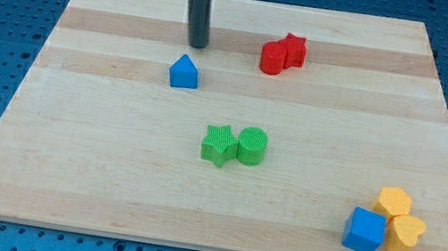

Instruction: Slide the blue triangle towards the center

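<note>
Upper left of the frame, my tip [196, 45] stands just above the blue triangle [184, 72], holding nothing, having no hand; push down-right along a straight line, stopping short of the green star [219, 145].

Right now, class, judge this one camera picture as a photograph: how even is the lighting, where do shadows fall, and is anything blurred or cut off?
Camera view: lighting soft and even over the pale wooden board, no glare; only faint short shadows beside the small blue triangle block and the green star block; blocks sharp; dark rod cut off at the view's top, my tip just above the blue triangle.
</note>
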Controlling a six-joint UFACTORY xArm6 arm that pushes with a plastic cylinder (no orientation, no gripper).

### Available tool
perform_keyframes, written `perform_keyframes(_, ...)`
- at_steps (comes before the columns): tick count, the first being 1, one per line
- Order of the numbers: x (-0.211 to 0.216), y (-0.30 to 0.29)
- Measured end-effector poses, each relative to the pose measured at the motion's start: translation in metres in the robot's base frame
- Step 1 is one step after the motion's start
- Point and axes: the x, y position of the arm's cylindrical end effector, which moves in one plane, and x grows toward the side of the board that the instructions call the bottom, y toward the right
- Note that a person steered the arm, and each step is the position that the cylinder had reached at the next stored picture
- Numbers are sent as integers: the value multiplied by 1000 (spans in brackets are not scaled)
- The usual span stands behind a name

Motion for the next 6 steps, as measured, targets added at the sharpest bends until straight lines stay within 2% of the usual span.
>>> perform_keyframes(1, 25, -24)
perform_keyframes(3, 89, 62)
perform_keyframes(4, 93, 79)
perform_keyframes(6, 51, 63)
